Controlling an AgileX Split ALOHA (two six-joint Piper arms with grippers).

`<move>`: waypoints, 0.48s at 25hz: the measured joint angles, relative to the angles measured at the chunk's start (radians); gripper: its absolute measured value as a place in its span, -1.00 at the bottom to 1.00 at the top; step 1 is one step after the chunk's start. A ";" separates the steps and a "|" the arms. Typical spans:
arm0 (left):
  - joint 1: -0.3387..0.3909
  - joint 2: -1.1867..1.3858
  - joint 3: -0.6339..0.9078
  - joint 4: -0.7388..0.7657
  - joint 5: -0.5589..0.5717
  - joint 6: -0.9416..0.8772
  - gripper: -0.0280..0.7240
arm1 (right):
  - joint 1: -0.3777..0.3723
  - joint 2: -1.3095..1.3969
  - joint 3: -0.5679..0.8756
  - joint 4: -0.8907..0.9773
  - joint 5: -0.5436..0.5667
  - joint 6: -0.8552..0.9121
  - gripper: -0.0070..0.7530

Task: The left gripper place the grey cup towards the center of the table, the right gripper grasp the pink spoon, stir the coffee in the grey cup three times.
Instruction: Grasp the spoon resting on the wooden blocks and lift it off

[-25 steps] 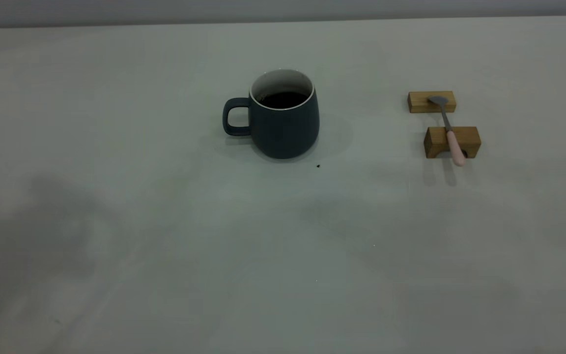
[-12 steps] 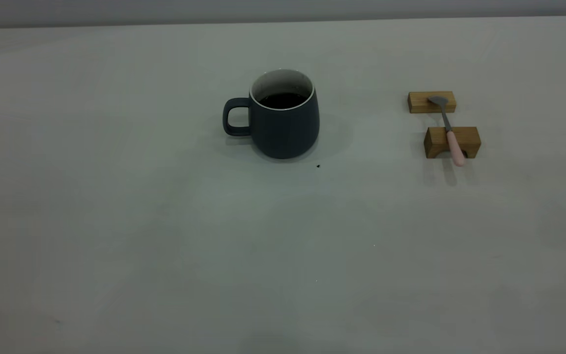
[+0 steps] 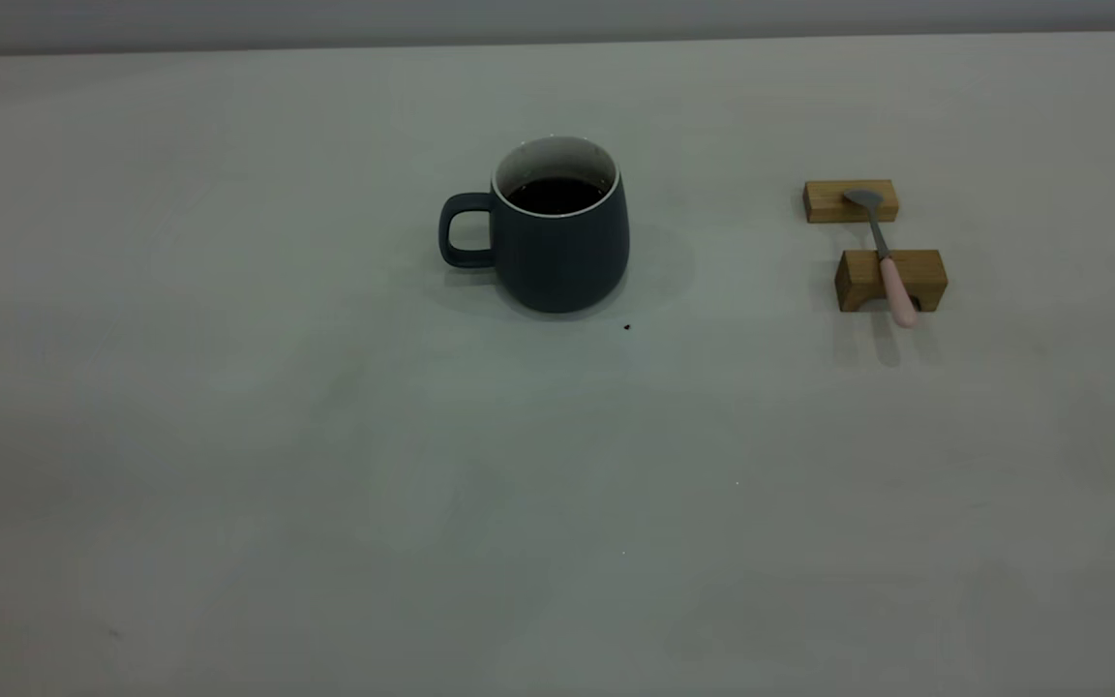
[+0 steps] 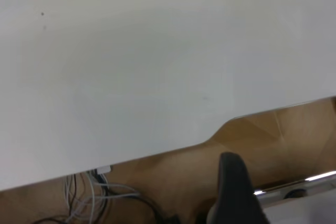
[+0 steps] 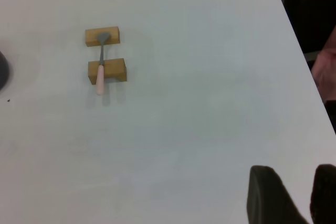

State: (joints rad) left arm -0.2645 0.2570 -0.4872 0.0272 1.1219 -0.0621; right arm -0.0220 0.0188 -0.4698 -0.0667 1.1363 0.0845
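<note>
one grey cup (image 3: 557, 237) stands mid-table, holding dark coffee (image 3: 556, 195). pink spoon (image 3: 885, 257) rests across two wooden blocks (image 3: 890, 280). right gripper (image 5: 294, 195) fingers parted; left gripper (image 4: 233, 190) mostly cropped, state unclear.

You have two tan wooden blocks on the right side of the tabletop, lined up one behind the other with a small gap between them. The far block (image 3: 851, 201) is a low flat slab. The near block (image 3: 890, 280) is taller and has an arched notch cut into its underside, so it stands like a little bridge. A tiny dark speck (image 3: 627, 327) lies on the surface, well to the left of the blocks. From the left wrist view you can see past the table edge to a wood-toned floor (image 4: 178, 177) with a tangle of white and dark cables (image 4: 100, 195) lying on it.
</note>
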 joint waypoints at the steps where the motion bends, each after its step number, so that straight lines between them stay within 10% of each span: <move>1: 0.000 -0.004 0.000 -0.007 0.000 0.021 0.48 | 0.000 0.000 0.000 0.000 0.000 0.000 -0.35; 12: 0.000 -0.018 0.001 -0.081 0.000 0.103 0.48 | 0.000 0.000 0.000 0.000 0.000 0.000 -0.35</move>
State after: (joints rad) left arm -0.2645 0.2386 -0.4864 -0.0533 1.1219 0.0412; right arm -0.0220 0.0188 -0.4698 -0.0667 1.1363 0.0845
